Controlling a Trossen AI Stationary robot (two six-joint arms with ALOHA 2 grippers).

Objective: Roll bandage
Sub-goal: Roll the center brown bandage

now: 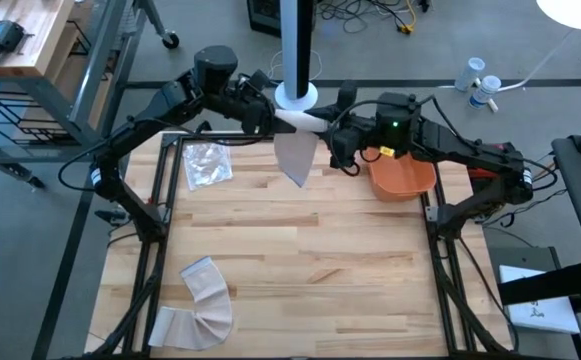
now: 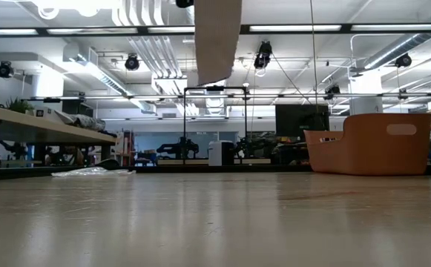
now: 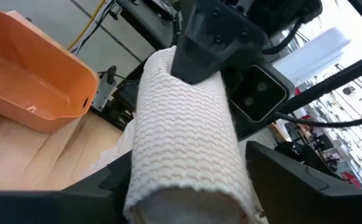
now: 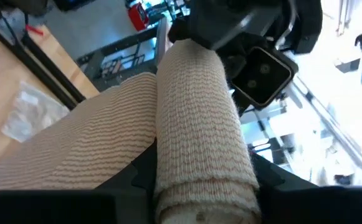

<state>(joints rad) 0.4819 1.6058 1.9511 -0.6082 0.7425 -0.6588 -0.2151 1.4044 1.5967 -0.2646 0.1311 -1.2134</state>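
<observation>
Both arms meet above the table's far edge. The left gripper (image 1: 266,110) and right gripper (image 1: 342,132) each pinch one end of the bandage roll (image 1: 298,117), held in the air between them. A loose tail (image 1: 295,160) hangs from the roll; only the low view shows it ends well above the wooden table (image 1: 300,250). The wrist views alone show the ribbed weave. An orange bin (image 1: 405,178) stands far right; a plastic wrapper (image 1: 208,163) lies far left; another bandage strip (image 1: 200,300) lies near left.

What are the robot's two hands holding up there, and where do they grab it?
Both hold one cream woven bandage roll in the air: left end effector on one end, right end effector on the other, loose tail hanging.
</observation>
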